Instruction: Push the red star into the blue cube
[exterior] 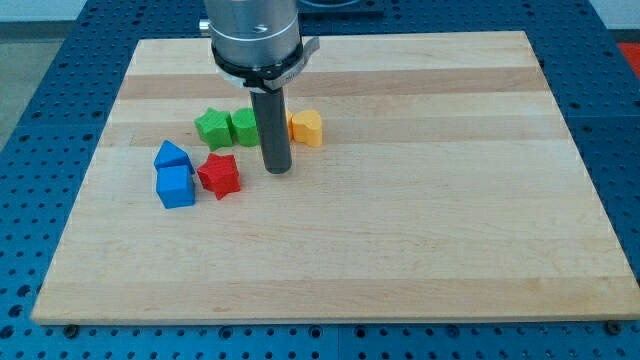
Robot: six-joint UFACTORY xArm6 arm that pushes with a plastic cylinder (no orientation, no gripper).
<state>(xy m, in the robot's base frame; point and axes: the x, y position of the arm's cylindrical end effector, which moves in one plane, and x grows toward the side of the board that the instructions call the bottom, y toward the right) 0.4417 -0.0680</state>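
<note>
The red star [219, 176] lies on the wooden board at the view's left of centre. The blue cube [176, 186] sits just to its left, with a narrow gap or light contact; I cannot tell which. My tip [277, 169] is on the board to the right of the red star, a short gap away. The rod rises from there to the arm's metal head at the view's top.
A second blue block with a peaked top [171, 155] sits right above the blue cube. A green star [212, 127] and a green cylinder [244, 126] sit above the red star, partly behind the rod. A yellow-orange block [306, 127] lies right of the rod. The wooden board [420, 220] ends in blue perforated table.
</note>
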